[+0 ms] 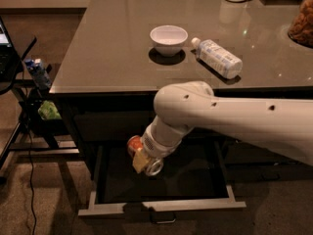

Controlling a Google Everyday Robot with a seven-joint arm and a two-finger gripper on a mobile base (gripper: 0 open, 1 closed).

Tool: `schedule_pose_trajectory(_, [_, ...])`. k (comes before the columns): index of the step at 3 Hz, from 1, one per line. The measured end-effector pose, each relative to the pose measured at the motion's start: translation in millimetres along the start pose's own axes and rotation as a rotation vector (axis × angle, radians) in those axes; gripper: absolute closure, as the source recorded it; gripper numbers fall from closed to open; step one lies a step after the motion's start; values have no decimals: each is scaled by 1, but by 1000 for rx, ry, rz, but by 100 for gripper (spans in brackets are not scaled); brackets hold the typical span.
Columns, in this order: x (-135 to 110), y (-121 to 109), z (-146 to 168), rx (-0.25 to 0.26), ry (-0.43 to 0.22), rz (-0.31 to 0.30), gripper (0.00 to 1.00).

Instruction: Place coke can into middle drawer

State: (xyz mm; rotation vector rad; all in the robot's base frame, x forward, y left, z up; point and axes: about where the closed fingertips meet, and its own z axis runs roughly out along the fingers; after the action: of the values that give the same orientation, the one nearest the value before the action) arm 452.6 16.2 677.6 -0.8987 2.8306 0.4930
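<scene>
Now gripper (pixel 142 158) clamped around tilted coke can (pixel 134 145), above open middle drawer (pixel 161 205); can lettering unreadable.

Dim light; pincer (pixel 143 156) over shadowed middle drawer (pixel 195 204).

A glossy grey countertop (pixel 112 58) spans the upper frame, speckled floor (pixel 44 199) and a dark stand (pixel 44 152) sit left, the gripper (pixel 144 159) lower centre.

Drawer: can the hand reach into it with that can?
Probably yes. The drawer stands open, and the hand, gripping the can, hangs right over its dark inside with nothing between.
</scene>
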Motion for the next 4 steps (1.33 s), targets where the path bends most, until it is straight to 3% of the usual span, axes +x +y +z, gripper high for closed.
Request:
schedule_pose_trajectory(1, [4,-14,42,-31,3,50,100])
schedule_pose_trajectory(2, [4,-14,42,-31,3,50,100])
schedule_pose_trajectory(4, [20,-27,109,-63,29,157,100])
